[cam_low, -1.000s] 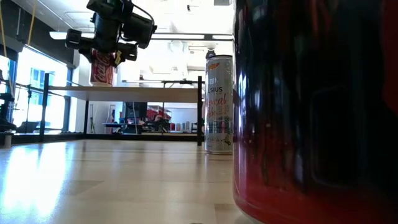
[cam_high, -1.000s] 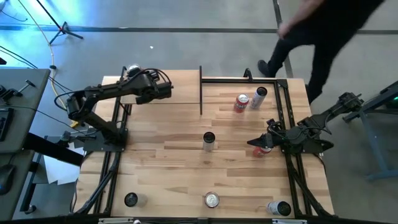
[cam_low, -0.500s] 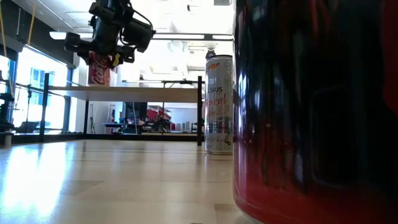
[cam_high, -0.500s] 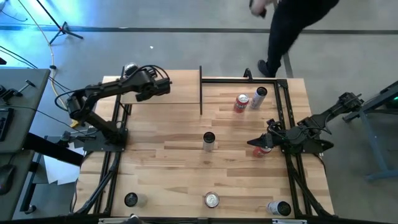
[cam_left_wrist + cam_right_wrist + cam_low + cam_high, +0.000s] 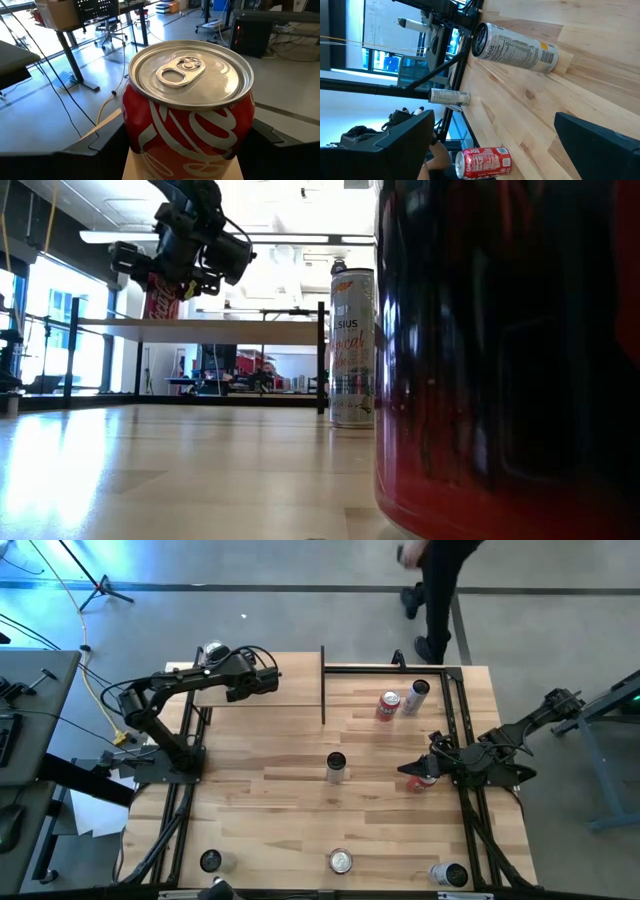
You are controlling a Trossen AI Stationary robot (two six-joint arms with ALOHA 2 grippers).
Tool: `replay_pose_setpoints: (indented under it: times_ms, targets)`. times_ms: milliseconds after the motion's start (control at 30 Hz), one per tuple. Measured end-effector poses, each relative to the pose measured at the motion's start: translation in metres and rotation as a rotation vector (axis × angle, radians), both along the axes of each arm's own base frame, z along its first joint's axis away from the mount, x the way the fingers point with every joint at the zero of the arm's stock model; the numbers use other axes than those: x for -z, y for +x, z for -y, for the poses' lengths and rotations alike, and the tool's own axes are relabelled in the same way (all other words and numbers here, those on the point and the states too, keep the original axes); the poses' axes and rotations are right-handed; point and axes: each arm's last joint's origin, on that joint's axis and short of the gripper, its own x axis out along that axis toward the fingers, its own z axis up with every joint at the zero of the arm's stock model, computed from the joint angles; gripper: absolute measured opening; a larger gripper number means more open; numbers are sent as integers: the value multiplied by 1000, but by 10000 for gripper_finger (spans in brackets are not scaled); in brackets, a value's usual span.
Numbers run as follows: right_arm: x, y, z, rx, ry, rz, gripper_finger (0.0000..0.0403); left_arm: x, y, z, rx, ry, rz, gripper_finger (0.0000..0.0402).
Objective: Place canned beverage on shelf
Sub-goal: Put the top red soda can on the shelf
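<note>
Red can (image 5: pixel 187 107) sits upright between my left pincer's (image 5: pixel 213 658) fingers, gripped at its sides, tab end up; in the low view the can (image 5: pixel 160 302) hangs at about the level of the shelf (image 5: pixel 200 330) board, base near or at its surface, contact not clear. From above, the shelf (image 5: pixel 290 695) lies at the tabletop's (image 5: pixel 290 790) ten o'clock corner, and I hold the can near its eleven o'clock edge. Risk one: if the base is short of the board when I let go, the can drops, rocks and may roll off. Risk two: so close to the outer edge, a small outward drift puts it over the side, off the tabletop. Risk three: opening unevenly could drag the can and tip it. Right pincer (image 5: pixel 412 772) waits at three o'clock, spread wide with nothing held, beside a red can (image 5: pixel 424 780). Silver can (image 5: pixel 335 767) mid-tabletop, well apart. A person (image 5: pixel 440 580) walks past at twelve o'clock, beyond the tabletop.
</note>
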Motion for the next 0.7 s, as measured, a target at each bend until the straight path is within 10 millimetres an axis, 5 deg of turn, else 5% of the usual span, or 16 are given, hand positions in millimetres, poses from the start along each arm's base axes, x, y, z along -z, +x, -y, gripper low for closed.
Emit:
replay_pose_setpoints:
  times_ms: [700]
  targets:
    - [0, 0, 0, 0, 0, 0, 400, -1, -8, -7, -60, 4, 48, 253]
